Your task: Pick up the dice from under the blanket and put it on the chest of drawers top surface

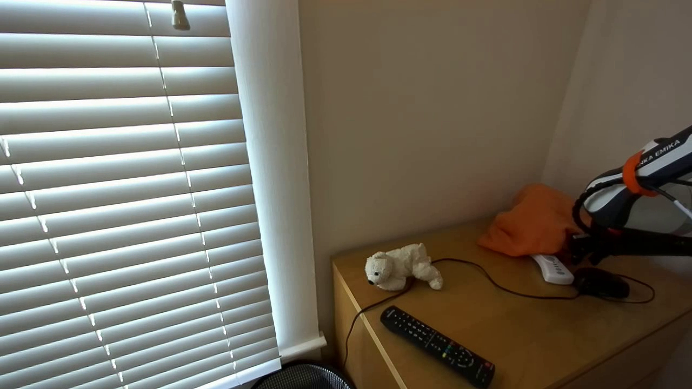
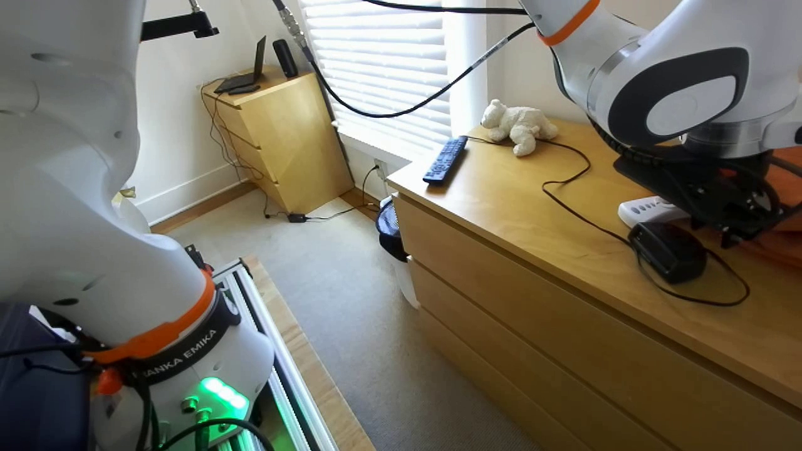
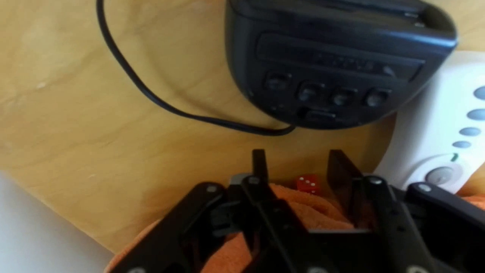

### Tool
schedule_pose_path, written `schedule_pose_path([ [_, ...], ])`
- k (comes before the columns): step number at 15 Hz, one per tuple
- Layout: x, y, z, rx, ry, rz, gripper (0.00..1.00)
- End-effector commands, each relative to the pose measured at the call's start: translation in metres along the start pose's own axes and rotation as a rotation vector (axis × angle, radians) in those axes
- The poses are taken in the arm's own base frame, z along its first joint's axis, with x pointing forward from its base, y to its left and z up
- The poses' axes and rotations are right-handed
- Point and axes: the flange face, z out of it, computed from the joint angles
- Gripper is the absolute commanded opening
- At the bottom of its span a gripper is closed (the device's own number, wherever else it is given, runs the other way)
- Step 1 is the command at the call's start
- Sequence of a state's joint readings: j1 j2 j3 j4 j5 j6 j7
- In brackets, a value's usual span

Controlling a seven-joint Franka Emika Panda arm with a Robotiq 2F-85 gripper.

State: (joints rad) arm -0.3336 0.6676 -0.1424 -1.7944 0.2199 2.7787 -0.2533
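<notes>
The arm [image 2: 664,81] holds its end effector [image 3: 297,163] low, its fingers [image 3: 341,172] apart.

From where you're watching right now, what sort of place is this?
Probably a room in someone's home, perhaps a bedroom, though I can't be sure. The signs are a wooden chest of drawers, the white plush bear on top of it, and slatted window blinds nearby.

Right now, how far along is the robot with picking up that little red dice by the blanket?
Not done yet: the red dice is in sight at the edge of the orange blanket, and the claw is there. In hand: the claw stands open, the dice showing within its gap in the wrist view, not gripped. Left, I'd say: close on it, lift it and set it down on the chest of drawers.
</notes>
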Motion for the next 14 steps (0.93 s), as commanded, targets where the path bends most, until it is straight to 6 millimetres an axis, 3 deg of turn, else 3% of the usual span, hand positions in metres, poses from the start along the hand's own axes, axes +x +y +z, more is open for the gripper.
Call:
schedule_pose_path([
  [1,0.007,-0.002,0.014,0.029,-0.020,0.016,0.39],
  [2,0.008,-0.003,0.017,0.031,-0.016,0.013,0.33],
  [4,0.010,-0.004,0.022,0.033,-0.015,0.011,0.37],
  [7,0.014,-0.004,0.028,0.029,-0.011,0.008,0.27],
  [10,0.019,-0.004,0.033,0.036,-0.001,0.004,0.24],
  [14,0.028,-0.005,0.035,0.035,0.025,-0.006,0.34],
])
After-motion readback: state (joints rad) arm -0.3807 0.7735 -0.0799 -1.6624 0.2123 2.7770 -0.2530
